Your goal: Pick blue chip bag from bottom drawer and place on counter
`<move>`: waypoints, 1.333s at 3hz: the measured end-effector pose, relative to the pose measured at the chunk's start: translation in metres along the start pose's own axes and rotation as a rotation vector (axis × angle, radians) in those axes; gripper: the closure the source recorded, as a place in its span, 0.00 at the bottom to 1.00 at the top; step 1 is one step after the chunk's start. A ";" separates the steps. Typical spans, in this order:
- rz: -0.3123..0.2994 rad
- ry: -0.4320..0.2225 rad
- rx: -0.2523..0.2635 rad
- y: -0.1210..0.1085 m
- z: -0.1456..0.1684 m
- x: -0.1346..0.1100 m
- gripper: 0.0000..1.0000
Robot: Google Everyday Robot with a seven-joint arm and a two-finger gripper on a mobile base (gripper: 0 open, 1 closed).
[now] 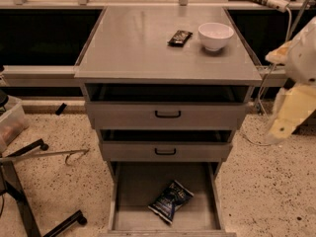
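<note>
The blue chip bag (171, 200) lies on the grey floor of the open bottom drawer (133, 191), near its middle front, tilted diagonally. The counter (133, 43) is the flat grey top of the cabinet. My arm hangs at the right edge of the camera view, beside the cabinet. Its pale gripper end (289, 113) is at about the height of the top drawer, well above and to the right of the bag. It holds nothing that I can see.
A white bowl (215, 35) and a small flat dark packet (179, 37) sit on the counter's back right. Two upper drawers with black handles (167, 114) stand slightly open. A metal stand and a bin (11, 122) are on the speckled floor at left. Cables hang at right.
</note>
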State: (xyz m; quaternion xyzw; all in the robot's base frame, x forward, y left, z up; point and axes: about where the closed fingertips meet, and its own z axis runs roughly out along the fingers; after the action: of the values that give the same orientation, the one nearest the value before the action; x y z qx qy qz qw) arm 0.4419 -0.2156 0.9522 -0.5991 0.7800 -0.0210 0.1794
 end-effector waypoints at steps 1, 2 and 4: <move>0.044 -0.108 -0.080 0.029 0.079 0.017 0.00; 0.065 -0.197 -0.166 0.067 0.173 0.030 0.00; 0.121 -0.251 -0.176 0.074 0.258 0.036 0.00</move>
State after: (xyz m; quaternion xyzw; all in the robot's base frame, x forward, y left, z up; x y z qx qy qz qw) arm 0.4446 -0.1814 0.6833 -0.5622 0.7851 0.1333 0.2232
